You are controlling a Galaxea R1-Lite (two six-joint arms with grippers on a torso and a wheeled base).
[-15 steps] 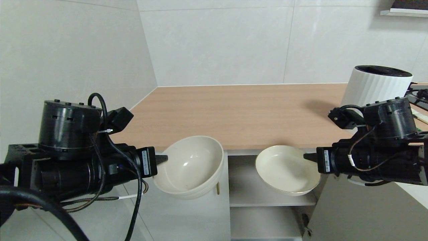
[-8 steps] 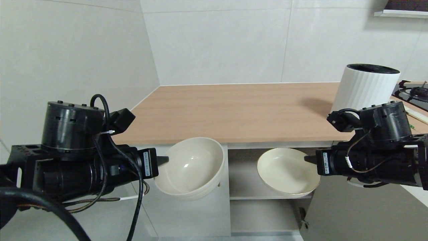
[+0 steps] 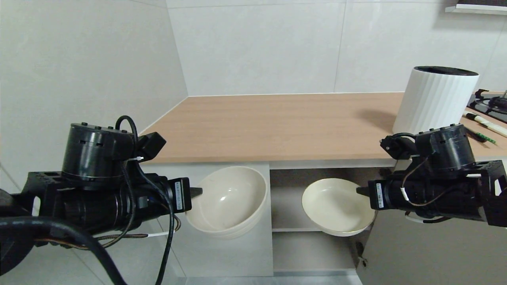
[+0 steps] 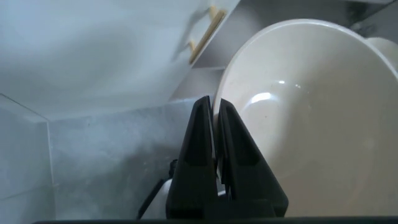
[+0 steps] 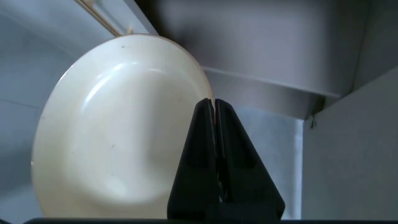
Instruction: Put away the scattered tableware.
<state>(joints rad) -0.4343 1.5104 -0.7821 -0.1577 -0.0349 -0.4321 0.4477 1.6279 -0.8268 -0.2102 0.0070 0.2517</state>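
Below counter edge, before open cabinet: left gripper clamped on deep bowl rim, right gripper clamped on shallow plate rim, both dishes midair. White stickers on wrists, print unreadable. Versus earlier: whole view shifted, probably camera; dishes now sit lower against counter edge.

Right pincer: both black fingers pressed together on the rim of a cream plate, no gap visible. The plate is off any surface, tilted, with its hollow face toward the camera. Behind it is a grey cabinet shelf. A pale door panel stands beside the pincer. A thin gold handle lies beyond the plate's far rim.
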